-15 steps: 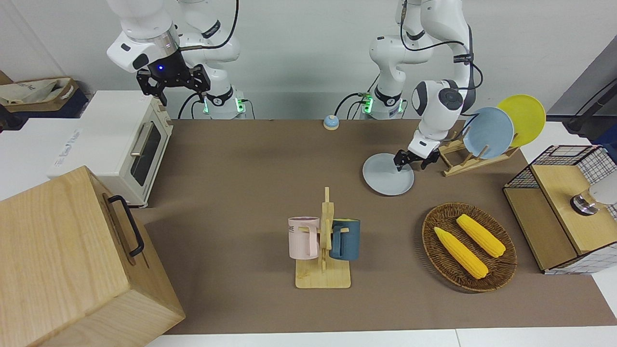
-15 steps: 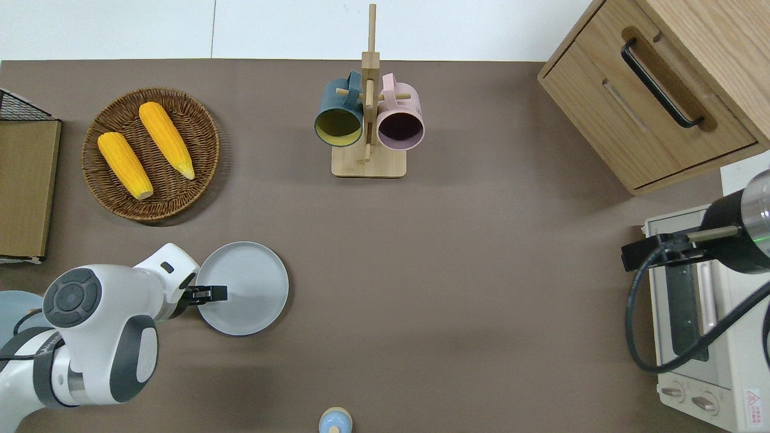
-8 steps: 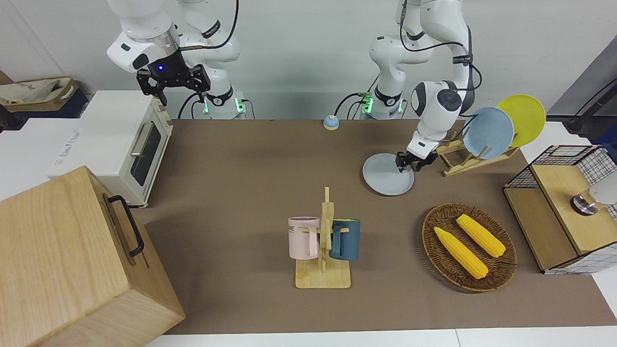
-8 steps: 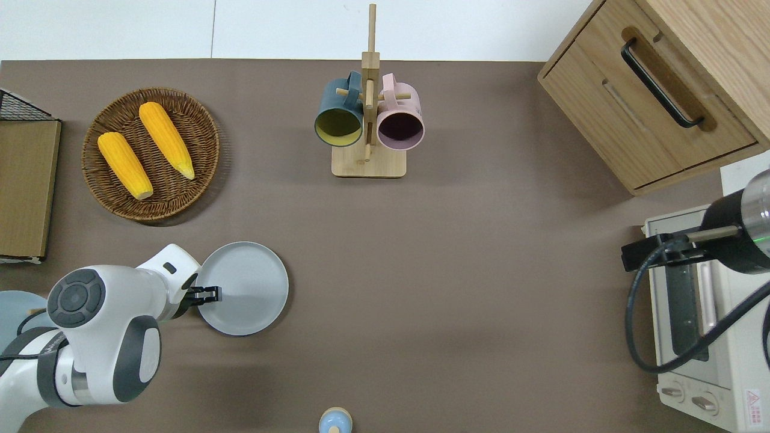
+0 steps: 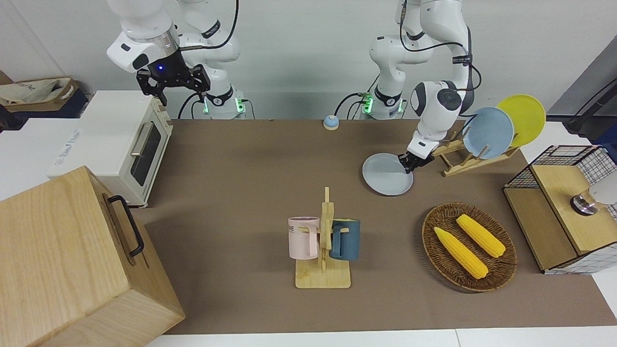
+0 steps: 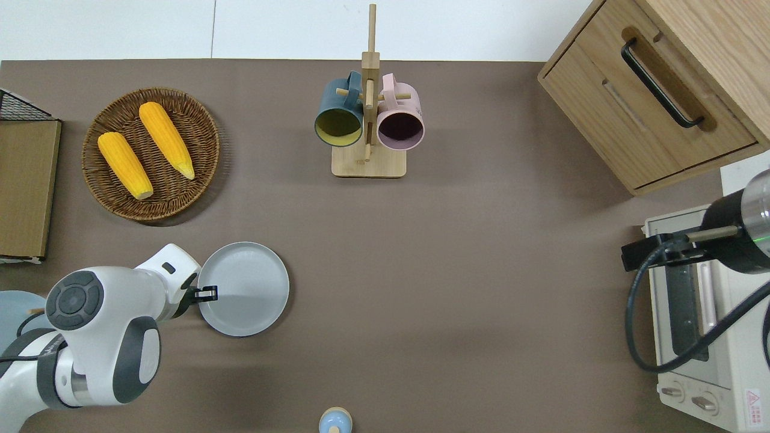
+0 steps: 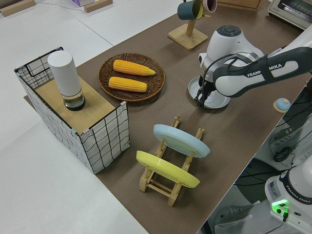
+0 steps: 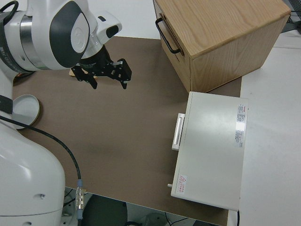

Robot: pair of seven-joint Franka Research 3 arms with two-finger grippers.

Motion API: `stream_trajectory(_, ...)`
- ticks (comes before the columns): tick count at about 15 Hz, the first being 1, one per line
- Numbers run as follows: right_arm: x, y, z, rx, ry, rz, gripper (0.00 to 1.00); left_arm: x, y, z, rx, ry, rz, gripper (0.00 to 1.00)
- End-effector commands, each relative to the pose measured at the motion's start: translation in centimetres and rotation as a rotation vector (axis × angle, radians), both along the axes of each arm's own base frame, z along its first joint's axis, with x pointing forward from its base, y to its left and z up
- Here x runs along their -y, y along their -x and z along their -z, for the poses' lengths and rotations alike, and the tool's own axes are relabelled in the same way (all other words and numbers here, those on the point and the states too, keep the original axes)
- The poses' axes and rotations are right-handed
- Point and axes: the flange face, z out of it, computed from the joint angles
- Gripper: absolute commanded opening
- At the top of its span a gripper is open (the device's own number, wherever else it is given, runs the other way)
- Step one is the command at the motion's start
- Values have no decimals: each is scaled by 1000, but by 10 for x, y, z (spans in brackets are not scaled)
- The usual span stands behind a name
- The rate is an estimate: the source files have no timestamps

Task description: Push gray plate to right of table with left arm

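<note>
The gray plate (image 5: 385,176) lies flat on the brown table (image 5: 250,159), nearer to the robots than the corn basket; it also shows in the overhead view (image 6: 249,288) and the left side view (image 7: 216,97). My left gripper (image 5: 408,163) is low at the plate's rim on the side toward the left arm's end of the table. In the overhead view the left gripper (image 6: 209,293) reaches just over that rim, fingers together. I cannot tell whether it touches the plate. The right arm is parked, and the right gripper (image 8: 109,84) is open and empty.
A wooden rack with a light-blue plate (image 5: 488,132) and a yellow plate (image 5: 523,118) stands beside the left gripper. A wicker basket (image 6: 204,120) of corn, a mug tree (image 6: 368,126), a small bell (image 6: 334,421), a toaster oven (image 5: 120,144) and a wooden cabinet (image 5: 72,260) also stand on the table.
My left gripper has closed at the plate's rim, on the side toward the left arm's end of the table; whether it touches the plate I cannot tell. The plate has barely moved. The right arm is still.
</note>
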Motion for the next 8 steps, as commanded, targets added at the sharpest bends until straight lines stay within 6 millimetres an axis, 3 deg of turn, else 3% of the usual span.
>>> stream_trajectory(1, 1, 3, -4, -4, -1, 15, 983, 1, 6, 8, 2, 4, -6, 0)
stream_trajectory(8, 2, 3, -4, -4, -1, 17, 983, 10, 6, 12, 3, 5, -9, 0)
